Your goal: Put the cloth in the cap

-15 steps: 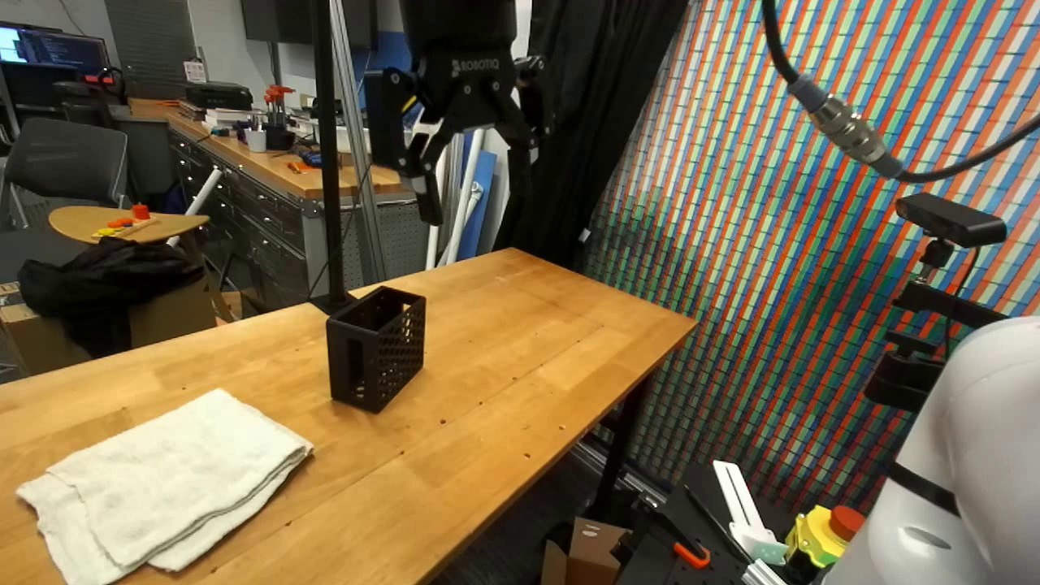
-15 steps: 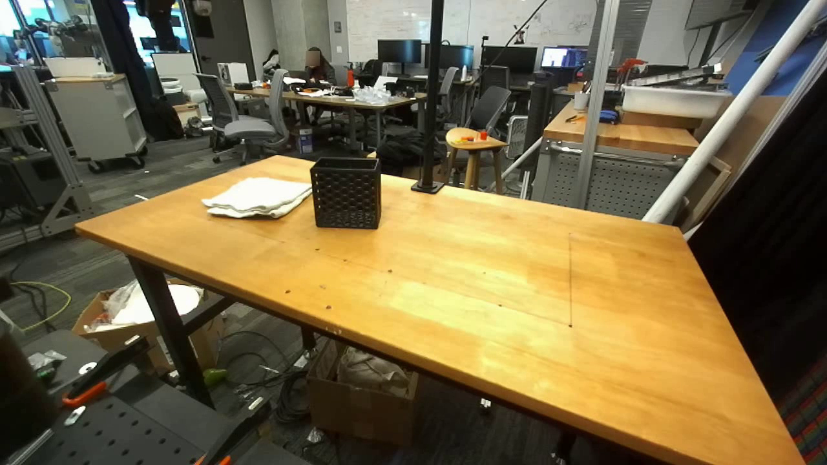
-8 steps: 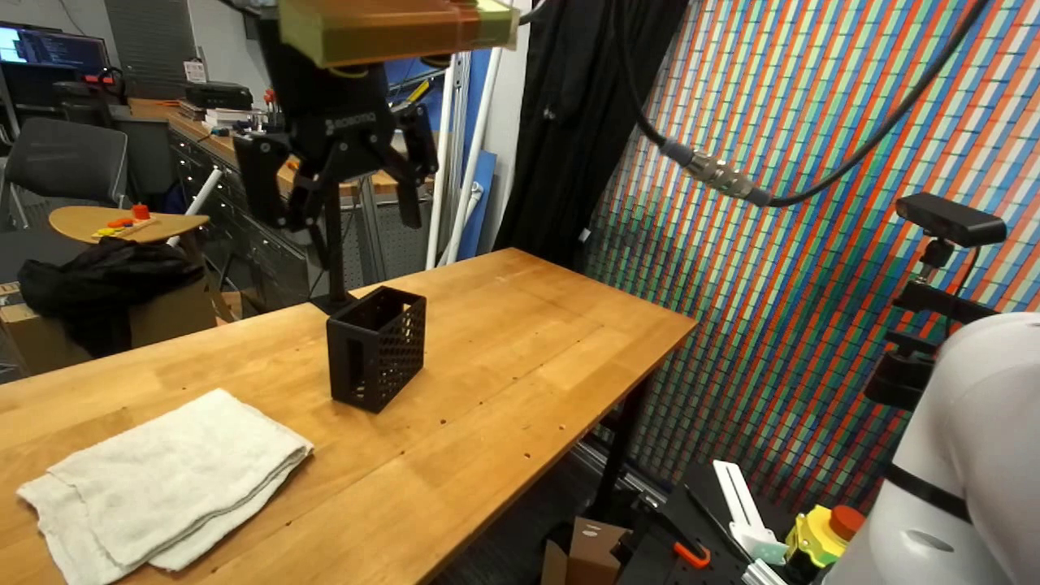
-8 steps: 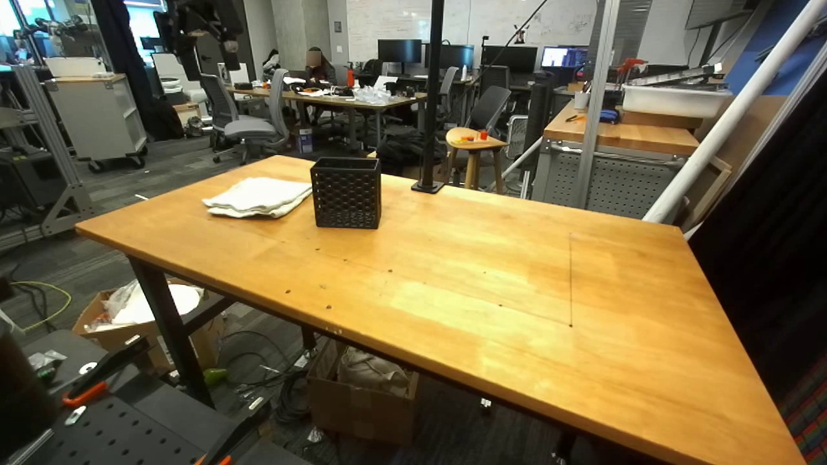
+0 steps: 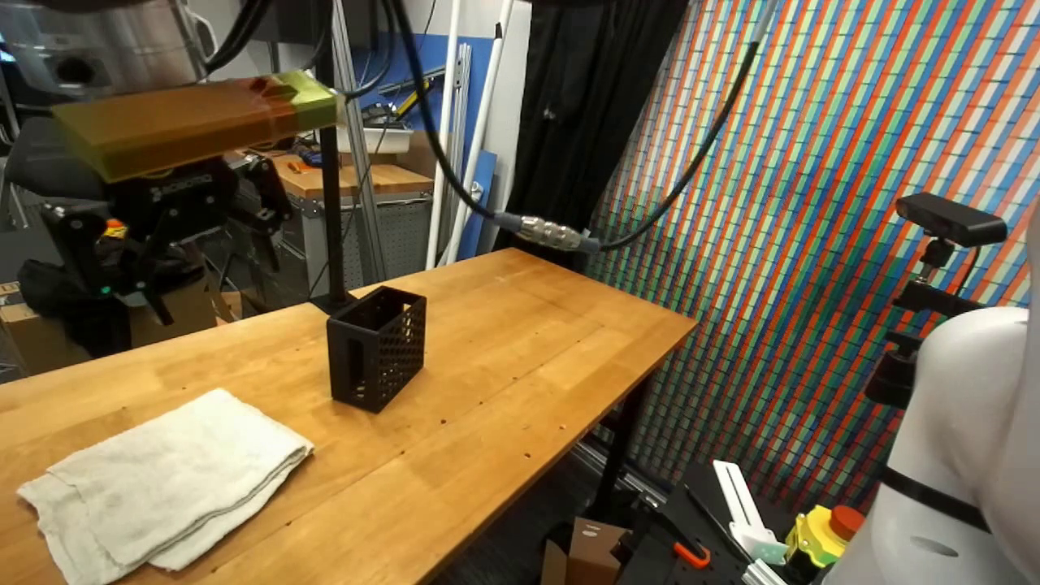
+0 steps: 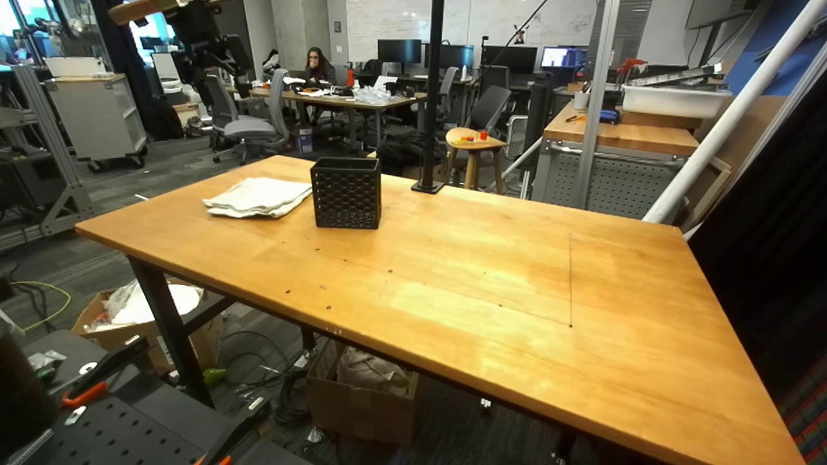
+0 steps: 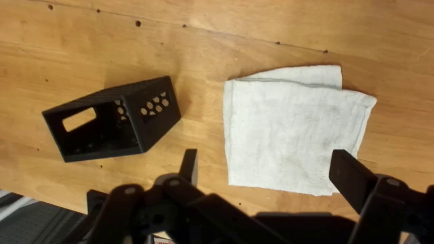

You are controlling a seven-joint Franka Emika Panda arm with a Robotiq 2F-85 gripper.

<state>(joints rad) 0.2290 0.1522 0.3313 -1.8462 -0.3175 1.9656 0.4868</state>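
One wooden tabletop [image 6: 517, 284] supports both objects of the task, which appear in both exterior views and the wrist view. Folded white cloth [image 7: 288, 132]: flat on the wood, in layers with offset edges. Upright black perforated container [image 6: 347, 194]: open-topped, near the cloth with wood showing between them, its walls pierced by hexagonal holes and a rectangular slot. Paired fingers [image 7: 352, 179]: spread wide apart, raised above tabletop height. In the wrist view, most of the cloth shows beyond the fingers and across their gap, the finger at the right of that view overlapping its lower right edge along the line of sight; in an exterior view, the cloth [image 5: 175, 479] lies lower than the fingers and well apart from them.
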